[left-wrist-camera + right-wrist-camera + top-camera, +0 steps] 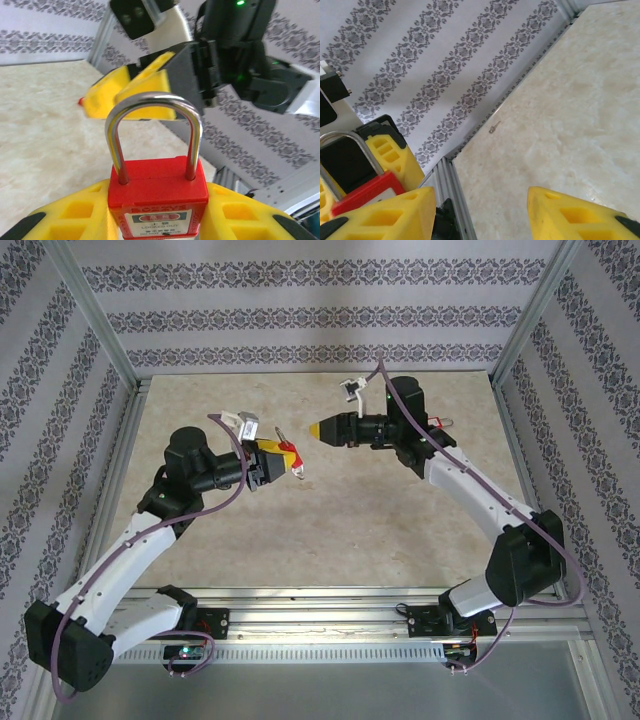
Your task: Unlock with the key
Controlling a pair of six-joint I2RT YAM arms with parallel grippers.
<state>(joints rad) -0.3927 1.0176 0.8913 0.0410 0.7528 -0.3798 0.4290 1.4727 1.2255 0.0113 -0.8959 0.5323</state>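
My left gripper [283, 458] is shut on a red padlock [157, 195], gripping its body from both sides. The steel shackle [152, 105] points away from the wrist and sits closed in the body. My right gripper [318, 429] hovers just beyond the shackle, facing the padlock, and its yellow fingers [135, 92] stand apart. In the right wrist view the right gripper [480, 197] is open with nothing between its fingers, and the padlock [365, 192] shows at lower left. A small metal key [494, 127] lies flat on the table near the wall's foot.
The beige stone-look table [330, 530] is fenced by an aluminium frame [120, 470] and patterned walls. Both arms reach over the middle of the table, their grippers a short gap apart above it.
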